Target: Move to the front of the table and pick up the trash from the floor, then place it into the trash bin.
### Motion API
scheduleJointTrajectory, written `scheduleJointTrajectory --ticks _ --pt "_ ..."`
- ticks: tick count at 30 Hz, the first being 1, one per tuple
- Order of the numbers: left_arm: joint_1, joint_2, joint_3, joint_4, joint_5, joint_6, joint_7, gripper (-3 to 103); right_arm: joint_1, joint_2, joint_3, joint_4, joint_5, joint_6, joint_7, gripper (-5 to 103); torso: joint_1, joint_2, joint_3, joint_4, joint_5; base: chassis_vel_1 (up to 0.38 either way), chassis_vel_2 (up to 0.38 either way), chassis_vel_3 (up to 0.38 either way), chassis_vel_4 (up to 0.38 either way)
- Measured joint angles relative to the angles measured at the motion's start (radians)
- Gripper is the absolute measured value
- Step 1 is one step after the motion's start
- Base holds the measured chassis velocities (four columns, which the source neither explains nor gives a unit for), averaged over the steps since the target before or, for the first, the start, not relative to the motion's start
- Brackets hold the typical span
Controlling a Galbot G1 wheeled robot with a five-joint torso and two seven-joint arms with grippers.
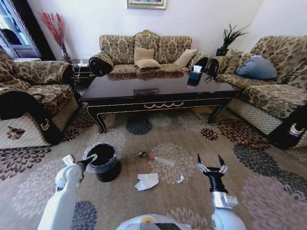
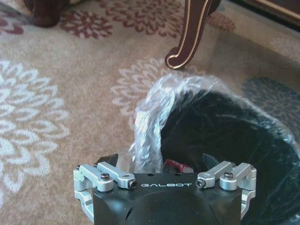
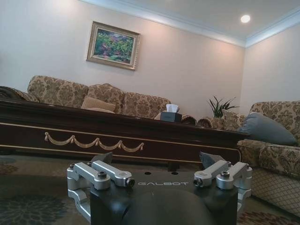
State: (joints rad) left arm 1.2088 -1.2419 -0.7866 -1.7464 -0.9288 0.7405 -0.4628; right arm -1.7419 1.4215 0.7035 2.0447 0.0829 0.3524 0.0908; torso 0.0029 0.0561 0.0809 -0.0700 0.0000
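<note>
The dark wood table (image 1: pixel 158 93) stands ahead across the carpet. On the floor before it lie a crumpled white tissue (image 1: pixel 147 181), a clear bottle (image 1: pixel 161 161) with a red cap, a tiny white scrap (image 1: pixel 180 179) and a small dark bit (image 1: pixel 142 154). The black trash bin (image 1: pixel 104 163) with its plastic liner stands to their left. My left gripper (image 1: pixel 91 157) hangs open at the bin's near rim. In the left wrist view the crinkled liner (image 2: pixel 150 122) rises between its fingers over the bin (image 2: pixel 225 136). My right gripper (image 1: pixel 210 164) is open and empty, right of the bottle.
Patterned sofas line the left (image 1: pixel 29 96), back (image 1: pixel 144 52) and right (image 1: pixel 273 86) of the room. A tissue box (image 1: pixel 196 73) sits on the table's far right. A curved table leg (image 2: pixel 192 33) stands just beyond the bin. Open carpet lies around the litter.
</note>
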Motion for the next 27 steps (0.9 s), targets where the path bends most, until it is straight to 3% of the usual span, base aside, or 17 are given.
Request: scheduleJointTrajectory --ticks 11,13,16,21,26,27 --pt "-0.046 -0.005 0.016 0.096 0.033 -0.005 0.024 101 -0.004 -0.001 -0.008 0.001 -0.006 0.000 0.002 100 0.000 0.000 0.000 0.0000 0.0006 0.000 0.000 0.000 0.000" --pt "-0.045 -0.006 0.016 0.097 0.042 -0.008 0.027 97 -0.003 -0.003 -0.008 0.001 -0.006 0.000 0.002 100 0.000 0.000 0.000 0.0000 0.0006 0.000 0.000 0.000 0.000" --pt "-0.032 -0.007 0.012 0.089 0.065 -0.013 0.035 81 -0.005 -0.007 -0.008 0.001 -0.006 0.002 0.002 100 0.000 0.000 0.000 -0.0003 0.0002 0.000 0.000 0.000 0.000" --pt "-0.018 -0.007 0.008 0.076 0.068 -0.012 0.035 69 -0.006 -0.007 -0.007 0.001 -0.006 0.006 0.002 100 0.000 0.000 0.000 -0.0002 -0.0003 0.000 0.000 0.000 0.000" --pt "0.005 0.000 -0.006 0.046 0.072 -0.006 0.034 47 -0.005 -0.006 -0.013 0.001 -0.006 0.008 0.002 100 0.000 0.000 0.000 -0.0004 -0.0001 0.000 0.000 0.000 0.000" --pt "0.005 0.000 -0.006 0.046 0.072 -0.006 0.034 47 -0.005 -0.006 -0.013 0.001 -0.006 0.008 0.002 100 0.000 0.000 0.000 -0.0004 -0.0001 0.000 0.000 0.000 0.000"
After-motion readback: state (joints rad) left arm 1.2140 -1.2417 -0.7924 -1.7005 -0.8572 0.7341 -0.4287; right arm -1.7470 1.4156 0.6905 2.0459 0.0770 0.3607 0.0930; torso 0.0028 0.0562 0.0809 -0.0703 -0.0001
